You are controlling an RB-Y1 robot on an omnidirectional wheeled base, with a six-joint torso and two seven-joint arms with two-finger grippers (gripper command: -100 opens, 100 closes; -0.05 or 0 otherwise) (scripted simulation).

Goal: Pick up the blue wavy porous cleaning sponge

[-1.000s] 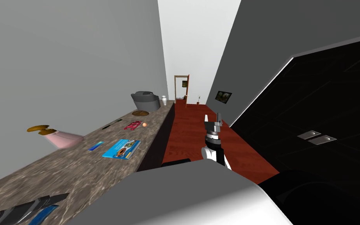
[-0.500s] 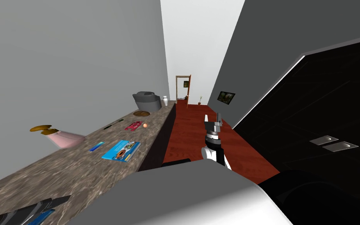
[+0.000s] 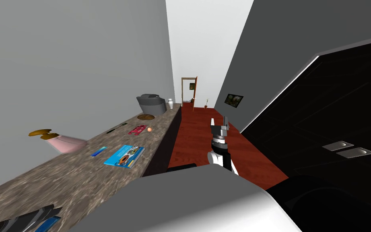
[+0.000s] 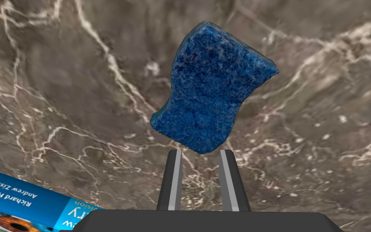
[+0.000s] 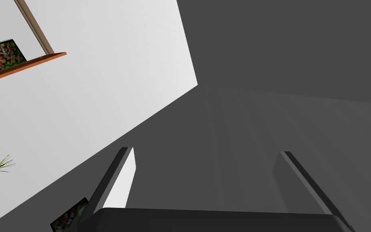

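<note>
Left hand (image 4: 200,151): fingers drawn close together, near end of blue sponge (image 4: 211,88) nipped at tips, over marbled table (image 4: 60,80); contact with table cannot be told. Blue book (image 4: 15,201) laid just beside, toward table's aisle edge. Right hand (image 3: 219,119) held off table, fingers spread. Grey pot (image 3: 151,104) set at table's far end.

Blue book (image 3: 124,156) lies on marbled counter (image 3: 80,177).

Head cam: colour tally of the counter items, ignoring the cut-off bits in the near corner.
Blue: 2, small flat item, book
Pink: 1, gold-topped vase
Red: 1, flat item
Black: 1, pen
Orange: 1, ball
Brown: 1, disc
Grey: 1, pot
White: 1, jar
Total: 9
</note>
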